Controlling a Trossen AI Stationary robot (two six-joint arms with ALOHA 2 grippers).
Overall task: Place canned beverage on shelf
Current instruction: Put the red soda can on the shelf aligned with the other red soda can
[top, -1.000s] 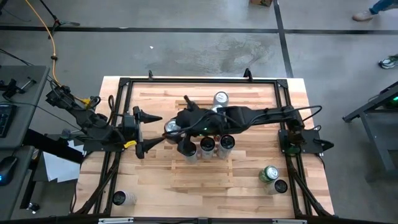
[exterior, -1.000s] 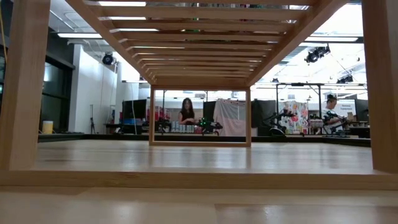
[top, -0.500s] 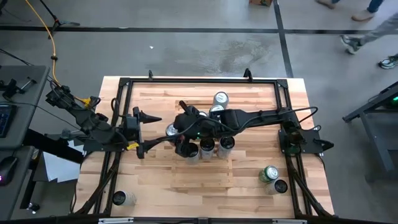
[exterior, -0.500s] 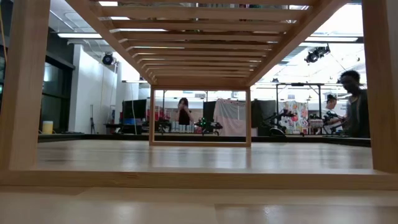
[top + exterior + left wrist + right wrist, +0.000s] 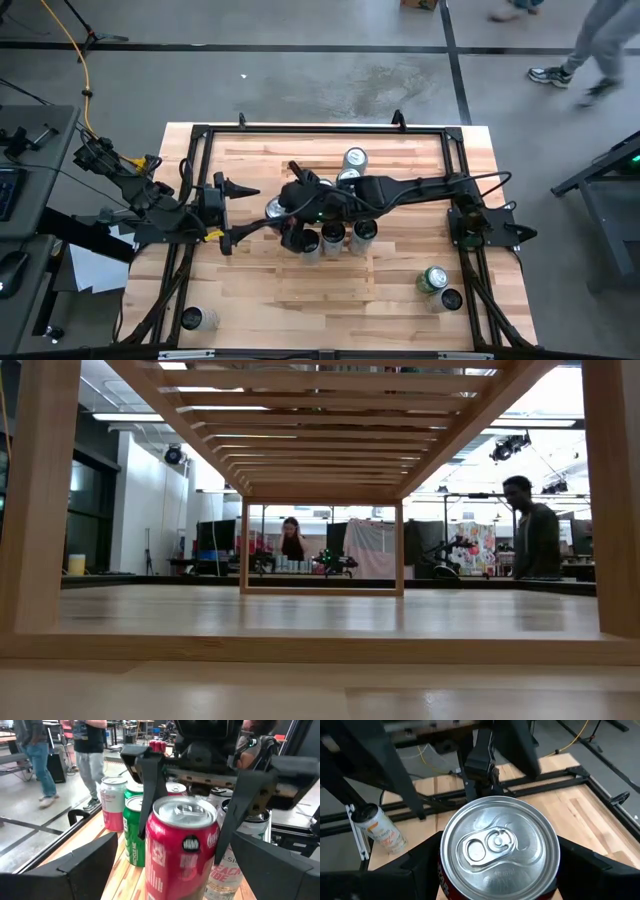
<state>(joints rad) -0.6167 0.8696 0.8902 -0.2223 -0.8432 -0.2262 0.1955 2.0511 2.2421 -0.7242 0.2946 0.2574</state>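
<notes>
Shelf (image 5: 330, 275) lies mid-table, slats running side to side; a few cans stand on the table (image 5: 480, 145) around it. Red can (image 5: 181, 850) stands upright on the shelf's left part, long axis vertical, other cans (image 5: 347, 232) just beside it to the right. My right gripper (image 5: 283, 212) comes down from above, fingers either side of the can and closed on its body. Left gripper (image 5: 238, 214) sits just left of the can, spread wide, empty. I judge the right arm is nearer; release comes straight up.
</notes>
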